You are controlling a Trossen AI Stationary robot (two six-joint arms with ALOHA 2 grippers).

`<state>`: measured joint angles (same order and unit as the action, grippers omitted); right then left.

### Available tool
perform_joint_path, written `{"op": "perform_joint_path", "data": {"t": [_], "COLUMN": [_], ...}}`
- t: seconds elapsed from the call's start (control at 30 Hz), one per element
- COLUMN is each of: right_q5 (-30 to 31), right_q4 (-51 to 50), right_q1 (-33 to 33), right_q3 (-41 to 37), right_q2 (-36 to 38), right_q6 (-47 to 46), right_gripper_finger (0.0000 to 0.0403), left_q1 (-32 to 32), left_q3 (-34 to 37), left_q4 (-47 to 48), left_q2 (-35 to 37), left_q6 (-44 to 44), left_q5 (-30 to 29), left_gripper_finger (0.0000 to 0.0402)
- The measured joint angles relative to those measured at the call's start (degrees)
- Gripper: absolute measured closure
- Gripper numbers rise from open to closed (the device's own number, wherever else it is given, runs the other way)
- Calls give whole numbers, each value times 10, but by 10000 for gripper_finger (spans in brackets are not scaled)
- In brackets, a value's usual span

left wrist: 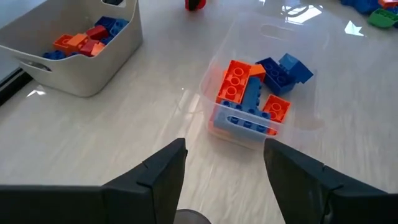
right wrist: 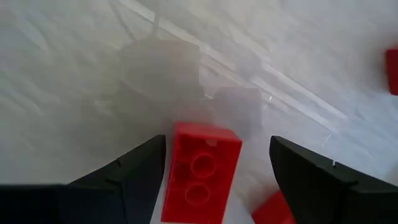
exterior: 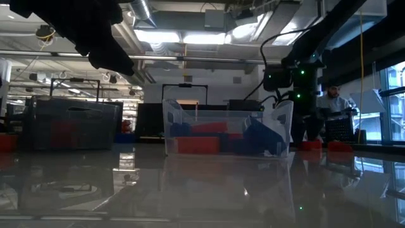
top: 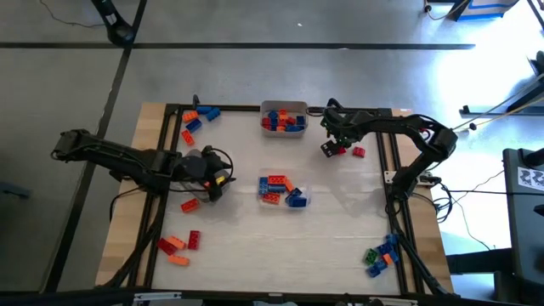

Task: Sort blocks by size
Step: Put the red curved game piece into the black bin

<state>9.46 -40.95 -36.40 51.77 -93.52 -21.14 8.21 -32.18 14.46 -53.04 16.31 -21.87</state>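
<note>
The blocks are small studded bricks. Some lie in a clear tray (top: 283,189) at the table's middle and in a white tray (top: 283,117) at the far edge. My right gripper (top: 331,147) points down, open, right of the white tray. Its fingers stand on either side of a red two-stud brick (right wrist: 200,171) that lies flat on the table. My left gripper (left wrist: 224,174) hangs open with nothing between its fingers, left of the clear tray (left wrist: 261,99).
Loose piles of blocks lie at the far left (top: 197,119), near left (top: 178,245) and near right (top: 382,255). One orange block (top: 189,204) lies near my left gripper. More red blocks (top: 358,152) lie beside my right gripper. Bare table lies in front of the clear tray.
</note>
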Motion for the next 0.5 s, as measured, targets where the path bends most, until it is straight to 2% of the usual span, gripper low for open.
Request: {"op": "perform_joint_path", "data": {"t": [0.2, 0.3, 0.5], "right_q5": [-10, -17, -26], "right_q4": [2, 3, 5], "right_q1": [0, 0, 0], "right_q3": [1, 1, 1], "right_q2": [-17, -19, -19], "right_q6": [-1, -1, 10], "right_gripper_finger": [131, 166, 262], "left_q1": [0, 0, 0], "left_q3": [0, 0, 0], "left_q4": [-1, -1, -1], "left_q2": [0, 0, 0], "left_q6": [0, 0, 0], "left_q5": [0, 0, 0], "left_gripper_finger": [197, 197, 197]}}
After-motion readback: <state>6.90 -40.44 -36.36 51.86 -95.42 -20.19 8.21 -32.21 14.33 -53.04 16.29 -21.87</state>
